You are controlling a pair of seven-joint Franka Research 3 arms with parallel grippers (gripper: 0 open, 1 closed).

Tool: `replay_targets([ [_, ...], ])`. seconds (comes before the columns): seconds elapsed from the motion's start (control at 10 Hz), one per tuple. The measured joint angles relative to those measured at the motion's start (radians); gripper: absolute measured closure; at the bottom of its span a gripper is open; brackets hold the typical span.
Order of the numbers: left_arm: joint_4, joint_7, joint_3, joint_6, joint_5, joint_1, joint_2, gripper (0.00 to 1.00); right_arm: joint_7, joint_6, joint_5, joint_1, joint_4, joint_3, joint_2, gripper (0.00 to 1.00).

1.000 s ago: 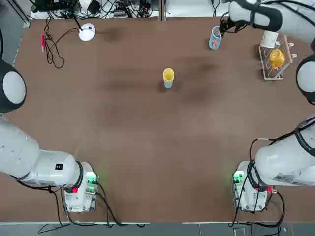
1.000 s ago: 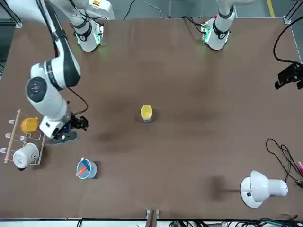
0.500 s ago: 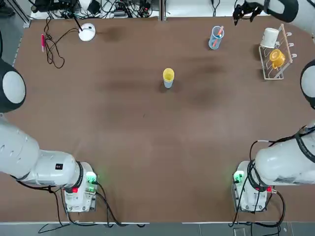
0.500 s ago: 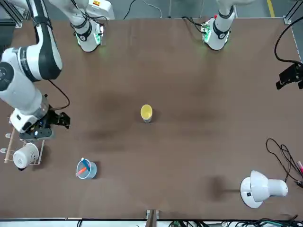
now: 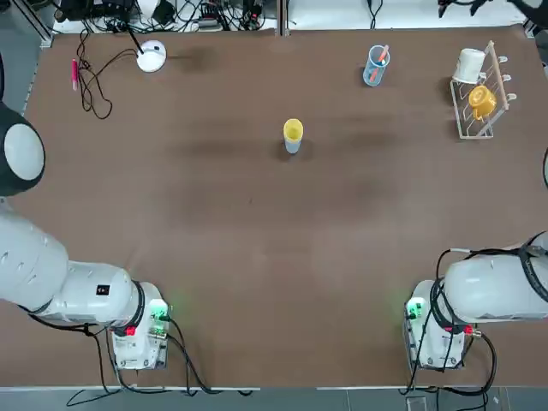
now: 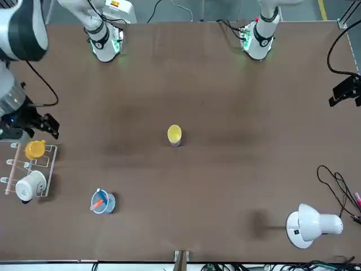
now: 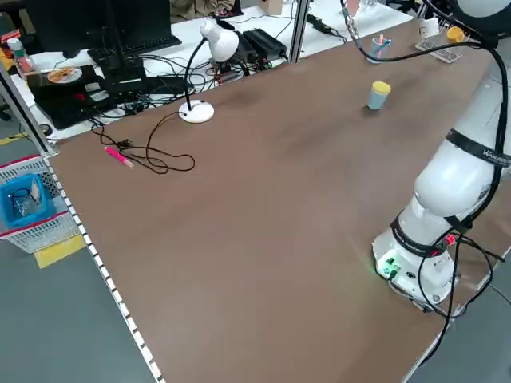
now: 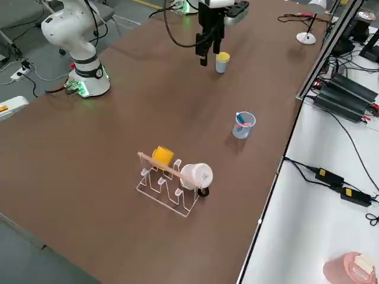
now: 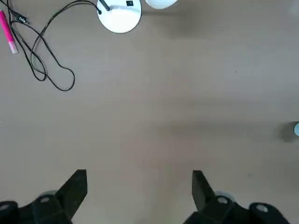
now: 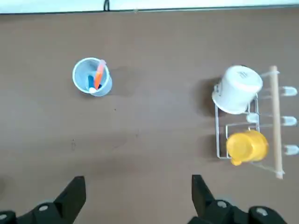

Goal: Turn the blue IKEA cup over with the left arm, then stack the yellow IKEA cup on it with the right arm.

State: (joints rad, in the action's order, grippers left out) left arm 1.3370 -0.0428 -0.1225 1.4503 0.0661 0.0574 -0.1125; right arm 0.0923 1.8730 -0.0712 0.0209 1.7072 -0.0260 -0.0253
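Observation:
The yellow IKEA cup point(image 5: 293, 129) sits on top of the blue IKEA cup point(image 5: 292, 147) in the middle of the table, and nothing touches either cup. From the left side, the yellow cup point(image 7: 381, 88) rests on the light-blue cup point(image 7: 375, 99). My right gripper point(image 10: 138, 189) is open and empty, high over the table's far right corner by the rack, seen in the front view as the right gripper point(image 6: 36, 123). My left gripper point(image 9: 138, 186) hangs open and empty high over the table's left part, far from the cups, and shows as the left gripper point(image 6: 345, 91) at the picture's edge.
A see-through blue tumbler point(image 5: 375, 65) with sticks stands at the back right. Beside it a wire rack point(image 5: 490, 81) holds a white cup point(image 5: 469, 65) and an orange-yellow cup point(image 5: 481, 101). A white lamp point(image 5: 151, 56), a black cable and a pink pen point(image 5: 74, 73) lie at the back left.
My right gripper has pulled away from beside the tumbler, mostly upward. The stacked cups and the left arm have not moved.

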Motion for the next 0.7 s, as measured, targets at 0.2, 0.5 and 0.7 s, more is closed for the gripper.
replay_targets([
  [0.2,0.0,0.0,0.0,0.0,0.0,0.0,0.0,0.01,0.0,-0.007,0.003,0.0,0.002,0.024,0.002,0.0],
  [0.5,0.0,-0.003,0.003,0.0,-0.017,0.001,0.0,0.01,0.0,-0.104,0.006,0.0,-0.07,0.025,0.003,0.0],
  [0.7,0.0,-0.003,0.017,0.0,-0.028,0.003,0.0,0.01,0.0,-0.165,0.014,-0.003,-0.122,0.018,0.003,0.0],
])
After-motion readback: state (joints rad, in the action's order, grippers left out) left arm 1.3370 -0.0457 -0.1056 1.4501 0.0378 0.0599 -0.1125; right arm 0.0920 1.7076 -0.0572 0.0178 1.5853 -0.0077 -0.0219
